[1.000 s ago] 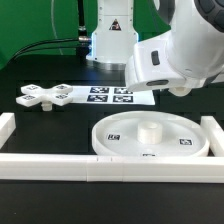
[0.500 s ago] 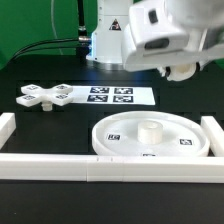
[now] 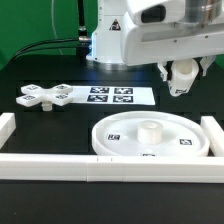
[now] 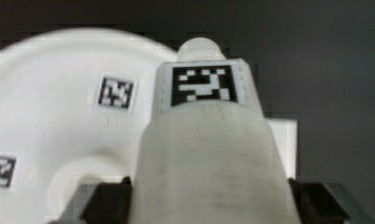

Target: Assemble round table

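Observation:
The large rimmed round disc point(image 3: 150, 137) lies flat on the table with a raised hub at its centre. The cross-shaped foot piece point(image 3: 45, 96) lies at the exterior view's left. My gripper point(image 3: 183, 74) hangs above the table behind the disc's right side and is shut on the short cylindrical leg point(image 3: 184, 82). In the wrist view the leg point(image 4: 210, 140) fills the middle, a square marker on its flat face, held between the dark fingers point(image 4: 99, 200). The disc point(image 4: 68, 110) lies beyond it.
The marker board point(image 3: 112, 96) lies between the foot piece and my gripper. White border rails point(image 3: 100, 166) run along the front and both sides of the disc. The robot's base point(image 3: 108, 40) stands at the back.
The arm has lifted. The wrist has turned so the fingers with the leg now point down and show below the hand.

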Available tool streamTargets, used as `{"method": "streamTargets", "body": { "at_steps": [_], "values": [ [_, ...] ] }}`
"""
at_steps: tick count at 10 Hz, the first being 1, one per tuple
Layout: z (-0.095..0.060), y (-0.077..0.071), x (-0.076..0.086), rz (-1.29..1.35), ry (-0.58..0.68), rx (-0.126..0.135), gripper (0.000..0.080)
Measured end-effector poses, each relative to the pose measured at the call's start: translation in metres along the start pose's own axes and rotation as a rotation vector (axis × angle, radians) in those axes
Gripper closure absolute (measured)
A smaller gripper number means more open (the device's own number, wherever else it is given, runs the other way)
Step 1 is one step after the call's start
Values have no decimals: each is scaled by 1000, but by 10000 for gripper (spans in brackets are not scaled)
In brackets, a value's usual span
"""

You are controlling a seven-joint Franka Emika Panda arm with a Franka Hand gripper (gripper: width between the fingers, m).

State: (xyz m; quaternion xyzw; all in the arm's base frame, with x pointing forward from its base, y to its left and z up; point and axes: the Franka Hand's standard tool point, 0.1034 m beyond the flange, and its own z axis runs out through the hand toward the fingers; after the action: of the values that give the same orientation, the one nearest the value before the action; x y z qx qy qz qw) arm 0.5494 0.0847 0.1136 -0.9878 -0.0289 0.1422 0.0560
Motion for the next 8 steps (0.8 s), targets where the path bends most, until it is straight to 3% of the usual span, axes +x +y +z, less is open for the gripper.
{"method": "streamTargets", "body": {
  "at_steps": [2, 3, 6, 8],
  "values": [
    [-15, 17, 9, 28, 113, -4, 390],
    [-14, 24, 11, 39, 152, -6, 390],
    [-16, 25, 21, 34, 369, -26, 390],
    [-14, 34, 28, -46, 488, -62, 390]
  ]
}}
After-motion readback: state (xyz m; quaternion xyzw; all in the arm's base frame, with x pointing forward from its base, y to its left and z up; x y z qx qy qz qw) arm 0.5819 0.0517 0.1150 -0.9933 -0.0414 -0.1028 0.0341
